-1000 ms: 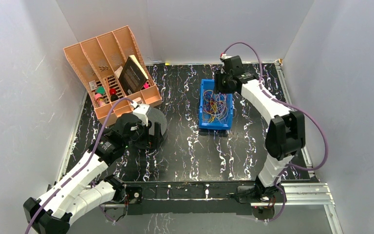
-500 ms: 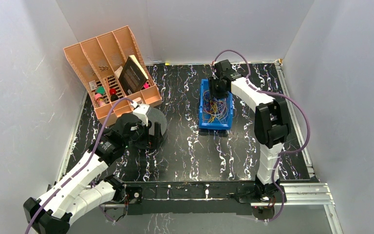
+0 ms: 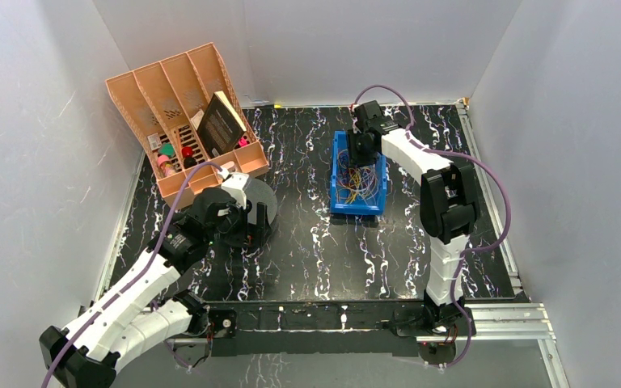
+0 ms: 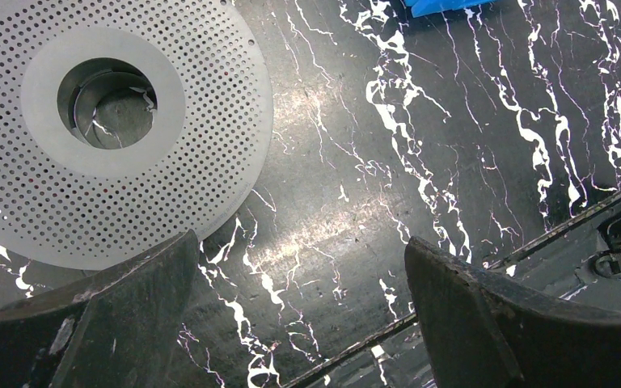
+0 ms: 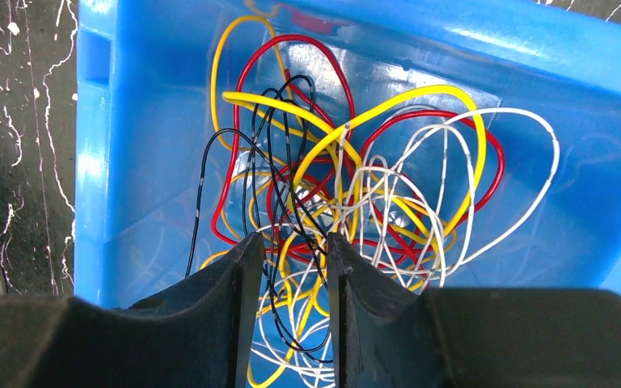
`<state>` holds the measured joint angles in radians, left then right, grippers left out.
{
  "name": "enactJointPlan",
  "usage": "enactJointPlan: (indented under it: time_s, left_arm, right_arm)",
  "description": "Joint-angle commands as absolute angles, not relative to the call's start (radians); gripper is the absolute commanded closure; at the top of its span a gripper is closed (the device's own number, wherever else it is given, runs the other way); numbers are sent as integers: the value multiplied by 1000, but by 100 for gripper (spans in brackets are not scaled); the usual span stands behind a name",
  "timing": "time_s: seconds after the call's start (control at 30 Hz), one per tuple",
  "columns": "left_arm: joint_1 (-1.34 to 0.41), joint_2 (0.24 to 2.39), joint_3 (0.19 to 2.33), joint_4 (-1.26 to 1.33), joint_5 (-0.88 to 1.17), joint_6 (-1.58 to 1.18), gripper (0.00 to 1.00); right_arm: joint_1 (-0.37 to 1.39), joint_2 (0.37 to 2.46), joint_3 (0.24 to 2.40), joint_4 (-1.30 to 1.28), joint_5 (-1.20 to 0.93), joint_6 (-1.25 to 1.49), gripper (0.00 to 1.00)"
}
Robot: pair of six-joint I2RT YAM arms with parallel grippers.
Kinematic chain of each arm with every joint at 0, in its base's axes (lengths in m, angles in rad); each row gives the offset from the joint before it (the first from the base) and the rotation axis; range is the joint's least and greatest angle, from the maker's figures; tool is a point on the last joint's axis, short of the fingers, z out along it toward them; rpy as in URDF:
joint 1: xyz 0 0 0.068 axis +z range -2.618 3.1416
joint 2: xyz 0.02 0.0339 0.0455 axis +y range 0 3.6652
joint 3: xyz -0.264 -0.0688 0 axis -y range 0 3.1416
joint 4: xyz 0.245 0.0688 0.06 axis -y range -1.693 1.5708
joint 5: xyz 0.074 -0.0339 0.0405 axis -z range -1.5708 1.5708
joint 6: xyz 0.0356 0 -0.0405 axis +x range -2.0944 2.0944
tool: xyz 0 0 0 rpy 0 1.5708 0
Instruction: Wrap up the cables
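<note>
Right fingers point(image 5: 295, 242): down inside the blue bin point(image 5: 97, 162), narrowly apart. Black and yellow strands run through the gap, and none is visibly pinched.

Left fingers point(image 4: 299, 250): wide apart and holding nothing, above the desk point(image 4: 420, 145) just beside the perforated disc point(image 4: 210, 121).

Cables point(image 5: 348, 186): all in the bin in one loose tangle of yellow, red, white and black loops crossing one another.

Risks, in my judgement:
- Several strands lie between my right fingers, so closing here would likely take more than one.
- The loops are interlocked, so a lift could drag the whole knot, and perhaps the light bin with it.
- A single thin strand could slip out of a partial grip.
- The bin is well apart from the disc, so trailing loops could snag on the bin wall during a carry.
</note>
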<state>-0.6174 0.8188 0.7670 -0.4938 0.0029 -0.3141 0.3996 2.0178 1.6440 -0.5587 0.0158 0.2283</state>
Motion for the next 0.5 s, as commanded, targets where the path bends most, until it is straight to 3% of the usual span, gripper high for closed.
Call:
enactJointPlan:
  time_s: [0.0,0.37,0.47]
  left_arm:
    - [-619,821,776,-492,-3,-304,2]
    - [-617,823,776,-492,-3,-302,2]
    - [-617,823,776,-494,-3,-302,2]
  right_arm:
    - [406,2034,1666,-550,15,210,58]
    - [411,2057,1656,-547,26,207,59]
    - [412,2054,1653,-547,28,206,66]
